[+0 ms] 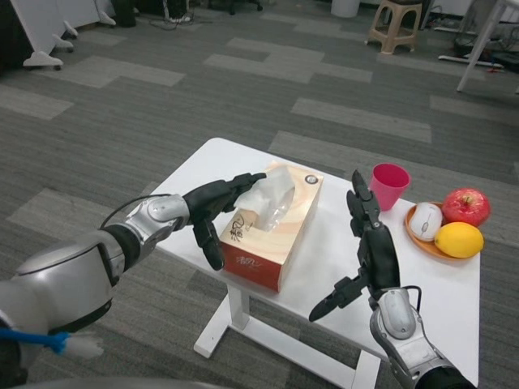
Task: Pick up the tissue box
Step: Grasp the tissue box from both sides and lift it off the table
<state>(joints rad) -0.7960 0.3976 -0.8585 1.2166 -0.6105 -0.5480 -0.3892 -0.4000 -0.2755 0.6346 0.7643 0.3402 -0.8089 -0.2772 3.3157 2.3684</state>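
Two silver forearms reach forward from the bottom of the head view, each ending in a black hand. The left arm comes in from the lower left corner, angled up and to the right, with a thin black cable looping over its wrist. The left hand [212, 204] is spread wide, fingers apart (one points up and right, another hangs down). The right arm rises from the lower right edge. The right hand [366, 251] stands nearly upright, palm turned inward, fingers stretched upward and the thumb jutting down to the left. Neither hand grips anything.
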